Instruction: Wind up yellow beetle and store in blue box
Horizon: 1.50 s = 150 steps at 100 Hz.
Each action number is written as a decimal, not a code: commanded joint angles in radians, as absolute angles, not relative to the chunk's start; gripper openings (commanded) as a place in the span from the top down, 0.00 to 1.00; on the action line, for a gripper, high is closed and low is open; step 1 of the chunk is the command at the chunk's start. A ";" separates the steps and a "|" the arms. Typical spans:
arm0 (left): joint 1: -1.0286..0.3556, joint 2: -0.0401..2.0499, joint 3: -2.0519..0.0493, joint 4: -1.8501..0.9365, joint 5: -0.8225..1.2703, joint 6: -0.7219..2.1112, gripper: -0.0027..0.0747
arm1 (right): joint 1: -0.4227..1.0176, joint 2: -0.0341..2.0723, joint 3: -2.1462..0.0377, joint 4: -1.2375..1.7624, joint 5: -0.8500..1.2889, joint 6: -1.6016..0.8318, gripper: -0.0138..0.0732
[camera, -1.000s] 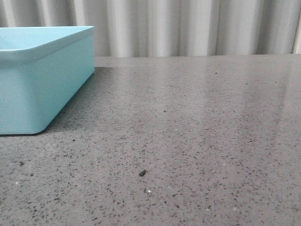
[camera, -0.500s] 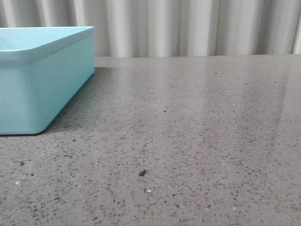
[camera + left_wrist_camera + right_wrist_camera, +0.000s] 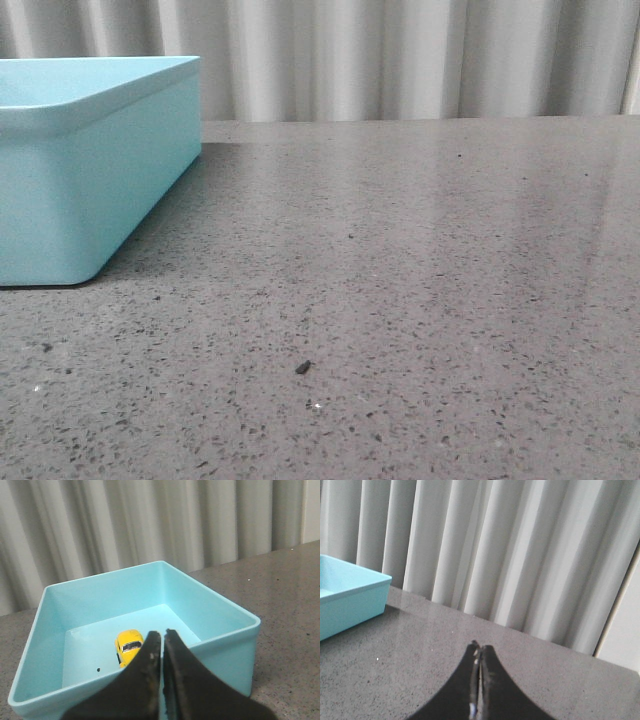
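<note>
Nothing has moved in the front view since the earlier frames: the same corner of the blue box (image 3: 95, 170) stands at the left side, and the same small dark speck (image 3: 302, 367) lies on the table (image 3: 420, 280) nearer to the camera.

Behind everything hangs a pale pleated curtain (image 3: 400, 55), which fills the whole background in all three views. Below it, the grey speckled table stretches wide to the right of the box, with a soft shine on its surface.

From the left wrist view the blue box (image 3: 220, 625) is seen from above and a little from the side. It stands upright on the table, with smooth walls and a thick rim, and its inside is open to the camera. From the right wrist view only one corner of the box (image 3: 350, 600) appears, at the edge of the picture.

Both hands are clenched and hold nothing. The left hand (image 3: 162, 645) hangs above the near wall of the box with its two dark fingers pressed together. The right hand (image 3: 478, 655) is above the bare table, well apart from the box, fingers also pressed together.

The yellow beetle (image 3: 128, 647) lies on the floor of the blue box, partly hidden behind the left fingers. A tiny dark dot (image 3: 98, 669) is on the floor near it.
</note>
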<state>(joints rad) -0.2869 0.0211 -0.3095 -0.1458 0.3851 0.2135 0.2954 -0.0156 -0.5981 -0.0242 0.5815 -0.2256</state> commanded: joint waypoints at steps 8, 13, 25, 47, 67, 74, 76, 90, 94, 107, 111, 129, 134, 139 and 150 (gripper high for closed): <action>-0.289 0.037 -0.265 -0.144 0.293 0.204 0.99 | 0.297 -0.003 -0.617 -0.032 0.489 -0.238 0.90; -0.287 0.035 -0.237 -0.128 0.293 0.204 0.99 | 0.297 -0.003 -0.617 -0.032 0.491 -0.238 0.90; -0.260 0.001 -0.166 -0.007 0.291 0.204 0.99 | 0.297 -0.003 -0.617 -0.032 0.493 -0.238 0.90; -0.188 -0.035 -0.061 -0.043 0.254 0.204 0.99 | 0.297 -0.003 -0.617 -0.032 0.505 -0.238 0.90; -0.138 -0.035 0.024 -0.043 0.239 0.204 0.99 | 0.297 -0.003 -0.617 -0.032 0.518 -0.238 0.90; -0.133 -0.035 0.024 -0.043 0.302 0.204 0.99 | 0.297 -0.003 -0.617 -0.032 0.525 -0.238 0.90; -0.131 -0.035 0.024 -0.043 0.308 0.204 0.99 | 0.297 -0.003 -0.617 -0.032 0.531 -0.238 0.90; -0.131 -0.035 0.024 -0.041 0.300 0.204 0.99 | 0.297 -0.003 -0.589 -0.032 0.588 -0.238 0.90; -0.131 -0.035 0.024 -0.041 0.298 0.204 0.99 | 0.297 -0.003 -0.569 -0.032 0.593 -0.238 0.90; -0.131 -0.035 0.024 -0.041 0.298 0.204 0.99 | 0.297 -0.003 -0.494 -0.032 0.589 -0.238 0.90; -0.131 -0.035 0.024 -0.041 0.298 0.204 0.99 | 0.297 -0.003 -0.476 -0.032 0.589 -0.238 0.90; -0.131 -0.035 0.024 -0.041 0.298 0.204 0.99 | 0.297 -0.003 -0.445 -0.032 0.582 -0.238 0.90; -0.131 -0.035 0.024 -0.041 0.298 0.204 0.99 | 0.297 -0.003 -0.445 -0.032 0.582 -0.238 0.90; -0.131 -0.035 0.024 -0.041 0.298 0.204 0.99 | 0.297 -0.003 -0.445 -0.032 0.582 -0.238 0.90; -0.131 -0.035 0.024 -0.041 0.298 0.204 0.99 | 0.297 -0.003 -0.445 -0.032 0.582 -0.238 0.90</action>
<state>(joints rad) -0.1354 -0.0043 -0.0022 -0.0326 0.3369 0.2135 0.2954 -0.0156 -0.4199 -0.0251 0.6619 -0.2256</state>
